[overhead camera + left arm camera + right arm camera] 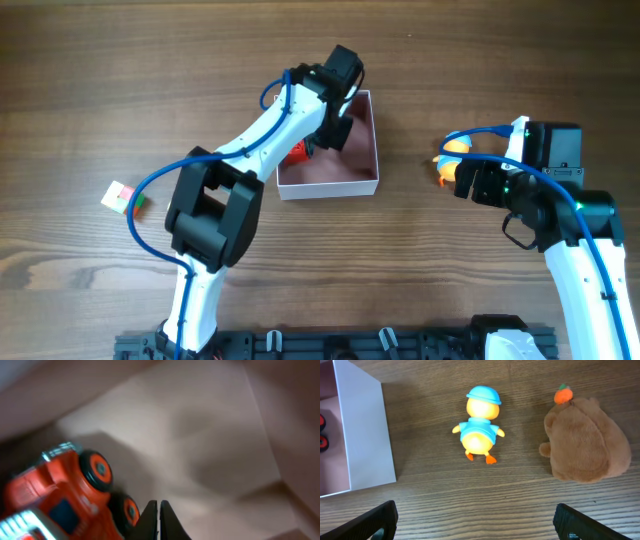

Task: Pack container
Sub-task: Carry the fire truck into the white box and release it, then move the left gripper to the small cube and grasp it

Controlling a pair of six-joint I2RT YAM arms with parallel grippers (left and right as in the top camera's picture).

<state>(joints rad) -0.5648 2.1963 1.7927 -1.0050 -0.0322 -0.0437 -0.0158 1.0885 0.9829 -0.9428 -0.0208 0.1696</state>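
Observation:
The container [352, 152] is a small square box with white walls and a pink inside; its wall also shows in the right wrist view [365, 435]. An orange toy truck [297, 152] lies in its left part. My left gripper [159, 519] is shut and empty inside the box [328, 135], just right of the truck [60, 497]. My right gripper [480, 525] is open and empty over the table, near a yellow duck toy in blue [479, 427]. The duck [452, 148] lies right of the box. A brown plush [585, 442] lies right of the duck.
A small multicoloured cube [122, 197] lies on the wooden table at the far left. The plush has a small orange piece [562, 395] at its top. In the overhead view the right arm hides the plush.

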